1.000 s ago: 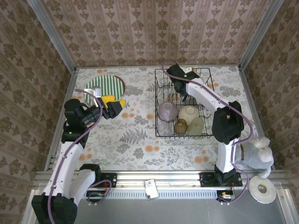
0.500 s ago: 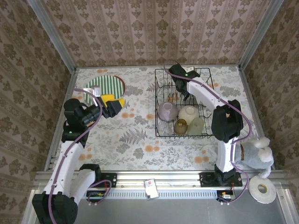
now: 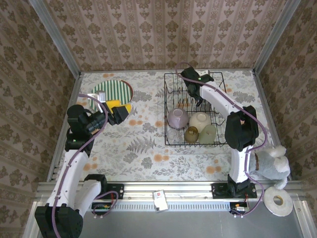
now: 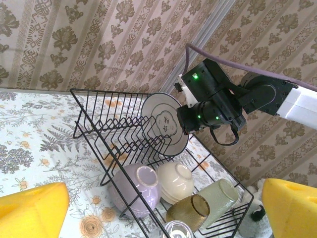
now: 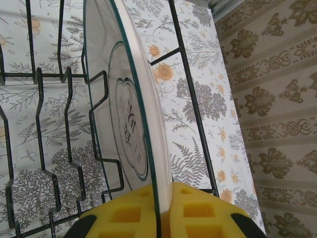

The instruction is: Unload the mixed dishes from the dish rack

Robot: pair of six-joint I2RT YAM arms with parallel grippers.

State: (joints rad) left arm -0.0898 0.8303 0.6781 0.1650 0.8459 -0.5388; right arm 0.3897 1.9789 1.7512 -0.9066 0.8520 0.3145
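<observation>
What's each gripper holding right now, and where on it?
Right gripper pinches the rim of the cream ring-patterned plate, which stands upright in the dish rack. Left gripper is open, holding nothing.

One dish rack (image 3: 165, 101) sits on the tabletop (image 3: 138, 148). There are two plates: a green-striped plate (image 3: 111, 93) and a cream plate (image 4: 165, 124). There are two upturned bowls, a lavender bowl (image 3: 177, 118) and a cream bowl (image 3: 199, 120). There are three cups: a pale-green cup (image 3: 210, 132), an amber cup (image 3: 191, 133) and a clear glass (image 4: 177, 229) (faint from above, plainer in the left wrist view). On the tabletop is also one plush toy (image 3: 271, 163); off the tabletop is one tape roll (image 3: 277, 201).
</observation>
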